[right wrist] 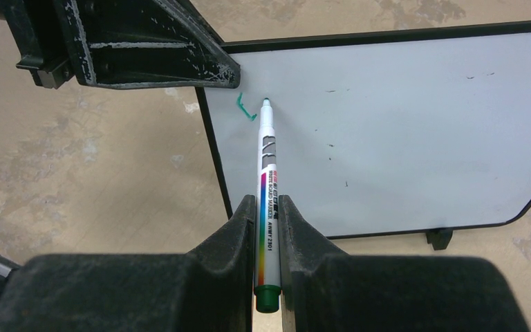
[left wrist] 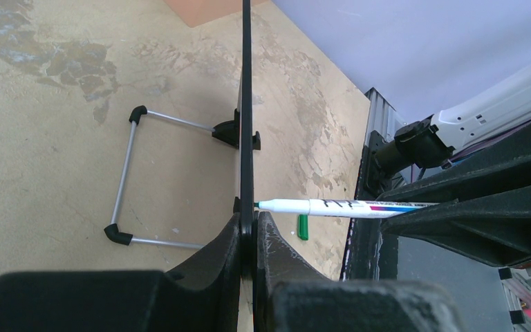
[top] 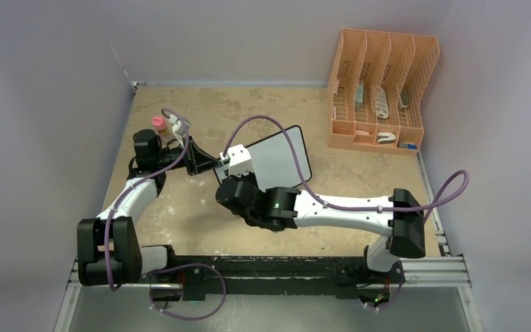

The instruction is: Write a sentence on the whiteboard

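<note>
One short teal stroke [right wrist: 246,108] is on the whiteboard [right wrist: 401,124], which stands mid-table [top: 200,117], its left edge clamped by the left gripper [left wrist: 247,225]. The right gripper [right wrist: 268,207] grasps a marker [right wrist: 267,159], its tip at the board beside that stroke. Nearly the whole sentence looks still unwritten.

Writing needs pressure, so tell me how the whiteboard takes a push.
Likely stiff: the whiteboard looks flat, edge-on straight. Probably light and tippy on its thin wire stand; the left gripper clamps its edge. Its smooth face may let the marker skid.
</note>
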Available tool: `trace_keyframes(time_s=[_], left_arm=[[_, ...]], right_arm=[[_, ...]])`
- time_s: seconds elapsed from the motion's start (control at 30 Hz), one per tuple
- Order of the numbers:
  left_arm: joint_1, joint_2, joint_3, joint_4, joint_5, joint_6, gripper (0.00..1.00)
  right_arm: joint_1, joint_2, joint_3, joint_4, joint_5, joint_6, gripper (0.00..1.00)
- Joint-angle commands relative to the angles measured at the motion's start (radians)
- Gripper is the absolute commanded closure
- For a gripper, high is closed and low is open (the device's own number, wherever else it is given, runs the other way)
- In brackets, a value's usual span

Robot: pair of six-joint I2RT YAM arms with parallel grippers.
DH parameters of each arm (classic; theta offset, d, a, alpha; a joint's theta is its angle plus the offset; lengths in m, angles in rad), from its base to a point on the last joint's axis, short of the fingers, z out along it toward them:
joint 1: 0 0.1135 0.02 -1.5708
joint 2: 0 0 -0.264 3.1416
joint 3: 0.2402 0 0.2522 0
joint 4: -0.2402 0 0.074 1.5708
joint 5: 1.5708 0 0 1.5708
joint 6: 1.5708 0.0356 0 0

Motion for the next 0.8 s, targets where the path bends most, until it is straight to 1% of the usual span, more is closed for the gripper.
trace_keyframes(time_s=[0.0,0.77], left_arm=[[-0.011,-0.026,0.015,0.009,0.023,0.027,1.0],[-0.011,-0.031,0.013,0.008,0.021,0.027,1.0]], right_arm=[[0.002,0.014,0.048,0.005,0.015,0.005,1.0],[0.002,0.035,0.054,-0.02,-0.011,0.024,1.0]])
